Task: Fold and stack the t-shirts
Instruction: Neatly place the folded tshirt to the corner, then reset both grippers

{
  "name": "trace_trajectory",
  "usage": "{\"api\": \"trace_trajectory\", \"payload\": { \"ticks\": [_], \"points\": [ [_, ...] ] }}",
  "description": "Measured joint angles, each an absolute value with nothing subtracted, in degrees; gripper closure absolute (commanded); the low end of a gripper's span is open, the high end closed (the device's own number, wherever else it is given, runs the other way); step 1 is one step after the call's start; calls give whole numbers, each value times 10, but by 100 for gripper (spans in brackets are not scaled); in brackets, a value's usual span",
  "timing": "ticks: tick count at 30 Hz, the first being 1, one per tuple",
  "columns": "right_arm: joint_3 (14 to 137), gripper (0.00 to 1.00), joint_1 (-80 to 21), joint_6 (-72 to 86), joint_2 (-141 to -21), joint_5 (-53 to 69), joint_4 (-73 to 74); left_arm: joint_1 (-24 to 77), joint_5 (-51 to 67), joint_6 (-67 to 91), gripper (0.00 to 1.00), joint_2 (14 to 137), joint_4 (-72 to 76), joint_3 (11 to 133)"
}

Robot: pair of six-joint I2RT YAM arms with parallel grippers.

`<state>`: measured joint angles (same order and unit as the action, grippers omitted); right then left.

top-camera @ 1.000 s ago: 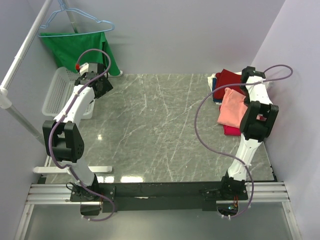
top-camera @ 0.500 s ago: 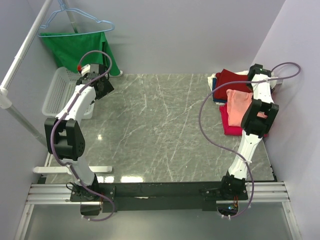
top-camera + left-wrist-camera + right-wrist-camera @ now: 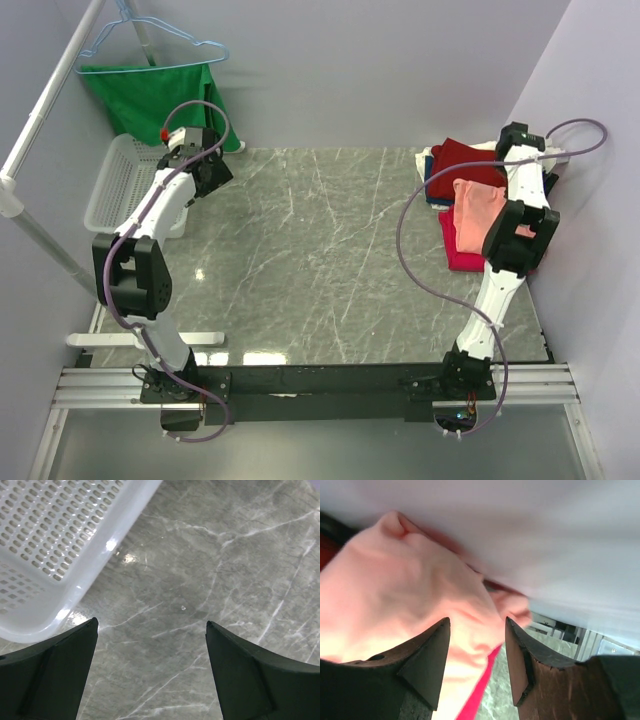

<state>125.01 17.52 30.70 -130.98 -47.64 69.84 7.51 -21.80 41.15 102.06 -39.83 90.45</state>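
1. Both pairs of jaws stand spread. My left gripper (image 3: 151,622) holds nothing, with bare table (image 3: 225,555) showing between its 2 fingers. My right gripper (image 3: 477,622) gapes too, with nothing clamped.
2. My right gripper hangs at the table's right edge, near the far right corner, over the salmon-pink tee (image 3: 472,212). In the right wrist view that pink cloth fills the space beyond my fingertips, blurred, and I cannot tell whether a finger touches it.
3. This salmon-pink tee lies rumpled on top of the crimson-pink tee (image 3: 460,262), which shows along its near and left sides.
4. Just beyond them, closer to the far right corner, lies the dark red tee (image 3: 462,158), touching the salmon one's far end.
5. My left gripper hovers over the far left part of the table, just beside a rounded corner of the white mesh basket (image 3: 75,585) at the left edge.
6. Behind the far left corner hangs a green garment (image 3: 150,95) on a light-blue hanger (image 3: 150,45).
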Motion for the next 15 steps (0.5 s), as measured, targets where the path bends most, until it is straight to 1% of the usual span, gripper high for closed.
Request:
{"api": "trace_trajectory", "payload": {
  "ticks": [7,12,15],
  "points": [
    [1223,43,122,312,-1218,-492,692,90,-208,411,6,1021,-386,904],
    [1201,42,81,312,-1200,-483,686,98,-207,409,6,1020,-376,896],
    [1159,41,64,306,-1200,-451,672,99,-202,408,6,1015,-372,880]
  ]
}}
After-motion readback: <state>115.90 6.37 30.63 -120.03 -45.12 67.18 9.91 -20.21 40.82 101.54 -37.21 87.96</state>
